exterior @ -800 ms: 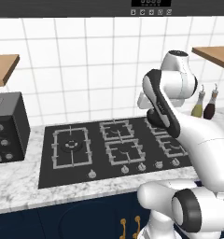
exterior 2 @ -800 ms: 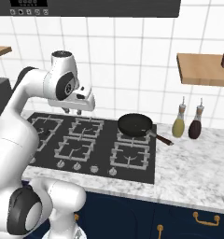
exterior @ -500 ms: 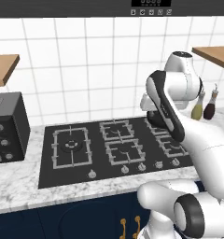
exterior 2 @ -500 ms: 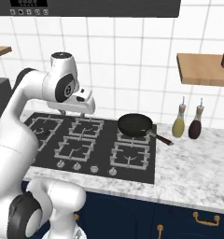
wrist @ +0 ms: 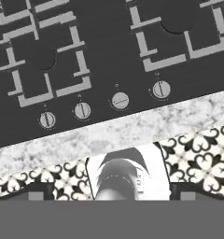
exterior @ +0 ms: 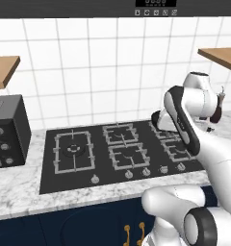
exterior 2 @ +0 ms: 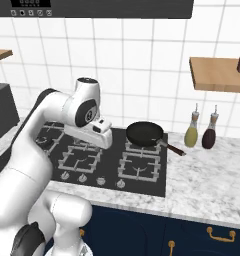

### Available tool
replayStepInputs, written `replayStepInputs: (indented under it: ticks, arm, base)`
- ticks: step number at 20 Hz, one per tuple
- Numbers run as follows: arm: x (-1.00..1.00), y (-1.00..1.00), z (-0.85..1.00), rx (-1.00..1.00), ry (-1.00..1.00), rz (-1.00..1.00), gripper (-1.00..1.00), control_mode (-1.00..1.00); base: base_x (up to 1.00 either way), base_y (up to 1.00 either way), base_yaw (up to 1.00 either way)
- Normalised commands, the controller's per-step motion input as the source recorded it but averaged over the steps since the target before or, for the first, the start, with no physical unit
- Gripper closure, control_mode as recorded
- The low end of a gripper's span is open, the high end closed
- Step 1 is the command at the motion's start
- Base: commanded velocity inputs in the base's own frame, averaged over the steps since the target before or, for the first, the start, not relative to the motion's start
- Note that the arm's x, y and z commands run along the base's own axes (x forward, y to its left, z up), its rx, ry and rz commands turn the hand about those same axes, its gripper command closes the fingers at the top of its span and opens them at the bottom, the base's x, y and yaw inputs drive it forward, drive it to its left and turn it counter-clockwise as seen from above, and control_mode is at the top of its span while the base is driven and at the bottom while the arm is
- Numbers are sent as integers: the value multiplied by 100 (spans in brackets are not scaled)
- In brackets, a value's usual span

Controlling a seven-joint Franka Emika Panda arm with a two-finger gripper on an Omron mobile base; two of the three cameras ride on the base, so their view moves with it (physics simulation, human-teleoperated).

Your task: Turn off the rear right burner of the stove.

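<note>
Five-burner black stove point(exterior 2: 112, 167) set in marble counter point(exterior 2: 207, 185), white tile wall; fingers' state can't tell.

I see a grey-white marble counter point(exterior 2: 202, 185) over navy cabinets, carrying the stove point(exterior: 83, 175) set flush in it, a dark boxy oven point(exterior: 9, 129) at its left end, and two bottles point(exterior 2: 192, 132) standing near the right wall.

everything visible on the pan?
The pan is a round black frying pan, shallow and upright, looking empty. It sits on the rear right burner's grate of the stove. Its thin dark handle points right and forward, ending past the cooktop edge over the counter, near two bottles. Nothing else touches it.
</note>
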Motion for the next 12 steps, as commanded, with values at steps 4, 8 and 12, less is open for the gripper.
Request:
replayStepInputs:
  ticks: [4,8,12]
  arm:
    - [15,-27,-62,8,25,-40,-100,-100]
    - [25,-1,-46,10,17,-45,-100,-100]
    - [7,0,-52,8,20,-43,-100,-100]
  base:
    - [0,0,0]
    - [0,0,0]
    - [0,0,0]
